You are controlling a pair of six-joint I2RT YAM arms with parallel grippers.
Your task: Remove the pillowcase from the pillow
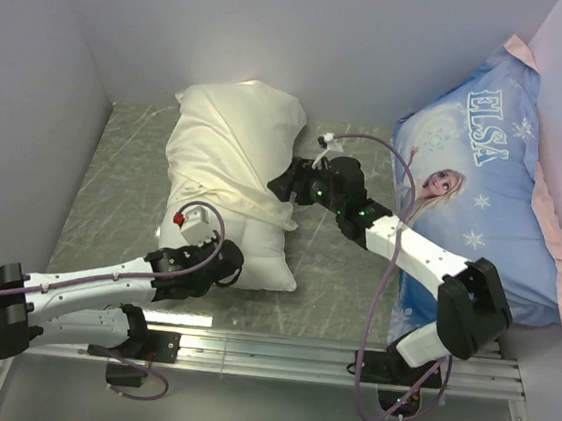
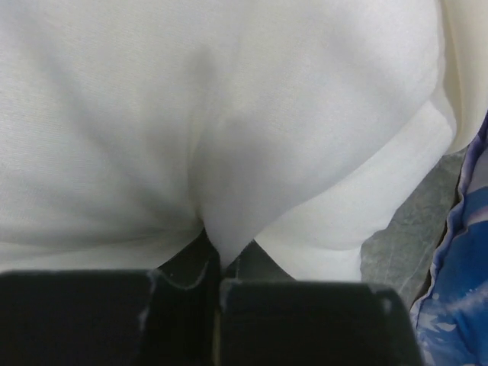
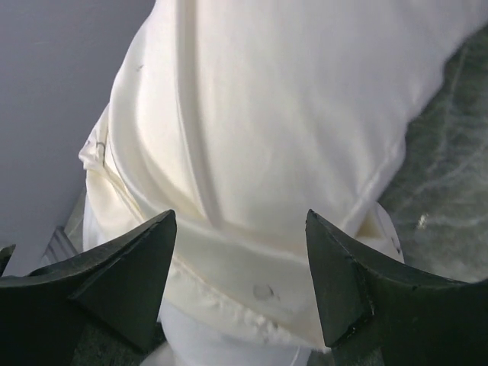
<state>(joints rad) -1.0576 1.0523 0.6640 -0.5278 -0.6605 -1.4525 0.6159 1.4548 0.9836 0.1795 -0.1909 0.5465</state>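
The cream pillowcase (image 1: pixel 230 140) covers the far part of the white pillow (image 1: pixel 259 251), whose near end sticks out bare. My left gripper (image 1: pixel 232 263) is shut on a pinch of the bare pillow's white fabric (image 2: pixel 229 152) at its near end; the pinch (image 2: pixel 221 248) runs between the closed jaws. My right gripper (image 1: pixel 282 184) is open at the case's right side. In the right wrist view its fingertips (image 3: pixel 238 229) straddle the case's open hem (image 3: pixel 252 293) without closing on it, with the case (image 3: pixel 282 114) beyond and the white pillow (image 3: pixel 194 343) just below the hem.
A blue ELSA-print pillow (image 1: pixel 485 182) with a pink edge leans at the right wall, close to my right arm; it also shows in the left wrist view (image 2: pixel 461 297). Grey walls enclose the left and back. The marbled tabletop (image 1: pixel 123 184) lies around the pillow.
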